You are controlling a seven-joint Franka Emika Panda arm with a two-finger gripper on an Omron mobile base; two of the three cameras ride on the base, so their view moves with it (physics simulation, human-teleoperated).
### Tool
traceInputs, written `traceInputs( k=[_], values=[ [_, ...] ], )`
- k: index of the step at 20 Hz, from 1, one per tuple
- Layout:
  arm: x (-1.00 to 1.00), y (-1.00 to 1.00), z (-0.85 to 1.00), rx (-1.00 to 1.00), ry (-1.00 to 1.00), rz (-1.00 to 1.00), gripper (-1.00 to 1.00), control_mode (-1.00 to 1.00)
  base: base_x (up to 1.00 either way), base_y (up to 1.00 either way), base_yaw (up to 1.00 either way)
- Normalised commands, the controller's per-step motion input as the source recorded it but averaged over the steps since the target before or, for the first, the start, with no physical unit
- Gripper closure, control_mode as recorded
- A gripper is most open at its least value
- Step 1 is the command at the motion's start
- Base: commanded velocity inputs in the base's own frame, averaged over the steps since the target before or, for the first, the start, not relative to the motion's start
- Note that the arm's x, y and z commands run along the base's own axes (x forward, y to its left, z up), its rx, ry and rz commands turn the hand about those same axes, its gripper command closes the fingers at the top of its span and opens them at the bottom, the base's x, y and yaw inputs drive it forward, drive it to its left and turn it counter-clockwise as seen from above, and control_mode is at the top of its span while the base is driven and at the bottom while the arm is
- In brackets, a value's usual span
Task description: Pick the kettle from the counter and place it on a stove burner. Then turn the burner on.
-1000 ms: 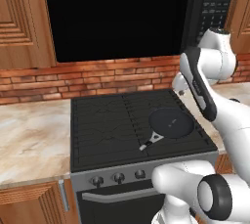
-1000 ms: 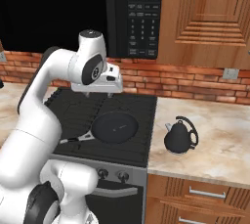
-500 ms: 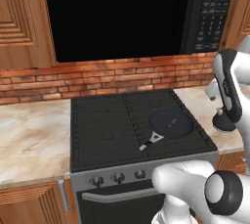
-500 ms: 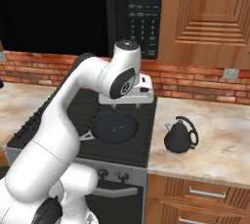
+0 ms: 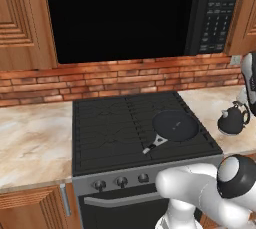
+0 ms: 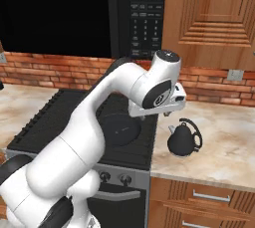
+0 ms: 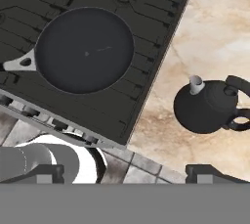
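The dark grey kettle [image 5: 232, 120] [image 6: 183, 140] [image 7: 207, 105] stands upright on the beige counter [image 6: 224, 145] [image 7: 215, 37] right of the stove, its pale spout towards the stove. My gripper [image 7: 130, 173] is open and holds nothing, its tips far apart. It hangs above the stove's right edge, up and to the left of the kettle, and my hand [image 6: 158, 106] is not touching it. The black stove burner grates [image 5: 110, 123] [image 6: 55, 117] [image 7: 146, 3] cover the cooktop.
A flat round black pan [image 5: 174, 124] [image 6: 117, 130] [image 7: 85, 49] lies on the front right burner, handle towards the front. Silver knobs [image 5: 120, 180] [image 6: 114, 177] line the stove front. A black microwave [image 5: 130, 13] hangs above, with a brick wall [image 6: 214, 90] behind.
My arm has swung right, from above the middle of the stove to its right edge near the kettle. The kettle and pan have not moved.
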Motion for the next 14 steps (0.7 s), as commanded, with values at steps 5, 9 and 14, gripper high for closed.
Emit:
traceInputs(
  k=[5,9,14],
  values=[
    [0.0,-0.65,-0.02,0.0,-0.03,0.22,-1.0,-1.0,0.0,0.0,0.0],
    [0.11,-0.42,-0.22,0.0,0.0,0.19,-1.0,-1.0,0.0,0.0,0.0],
    [0.3,-0.12,-0.41,-0.07,0.06,0.09,-1.0,-1.0,0.0,0.0,0.0]
  ],
)
